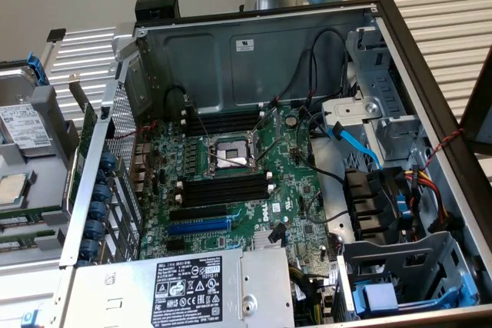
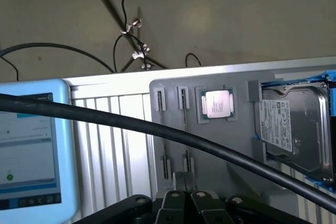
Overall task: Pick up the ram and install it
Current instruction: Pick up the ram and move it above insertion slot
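While my claw hovers over the grey tray, fingers pressed together, processor chip seated in its recess, hard drive beside it.

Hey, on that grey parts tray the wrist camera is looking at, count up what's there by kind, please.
On the grey tray:
Processor chip: 1
Hard drive: 1
RAM sticks: 2
Total: 4
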`<state>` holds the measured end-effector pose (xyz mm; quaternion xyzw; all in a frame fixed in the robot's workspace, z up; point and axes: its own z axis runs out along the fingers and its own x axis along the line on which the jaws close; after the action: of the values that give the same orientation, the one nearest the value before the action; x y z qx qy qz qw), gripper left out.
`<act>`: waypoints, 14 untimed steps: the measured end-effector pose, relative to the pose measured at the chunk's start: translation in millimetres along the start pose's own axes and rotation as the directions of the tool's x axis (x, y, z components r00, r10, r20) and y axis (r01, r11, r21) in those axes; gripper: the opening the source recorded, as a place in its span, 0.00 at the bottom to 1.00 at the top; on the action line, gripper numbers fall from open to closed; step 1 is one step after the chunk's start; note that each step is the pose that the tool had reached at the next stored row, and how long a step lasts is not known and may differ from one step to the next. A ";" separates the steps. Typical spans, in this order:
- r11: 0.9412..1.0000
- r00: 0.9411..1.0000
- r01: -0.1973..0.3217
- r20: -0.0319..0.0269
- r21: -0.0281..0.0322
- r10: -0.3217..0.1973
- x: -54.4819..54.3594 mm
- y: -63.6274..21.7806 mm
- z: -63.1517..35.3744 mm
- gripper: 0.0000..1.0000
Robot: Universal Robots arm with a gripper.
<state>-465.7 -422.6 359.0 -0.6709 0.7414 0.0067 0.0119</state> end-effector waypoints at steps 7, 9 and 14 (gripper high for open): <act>1.000 1.000 0.000 0.000 0.000 0.000 0.0 0.1 0.0 0.11; 1.000 1.000 0.000 0.000 0.000 0.000 0.0 0.1 0.0 0.11; 1.000 1.000 0.000 0.000 0.000 0.000 0.0 0.1 1.0 0.30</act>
<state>-465.7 -422.6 358.0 -0.6709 0.7414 0.0067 0.0118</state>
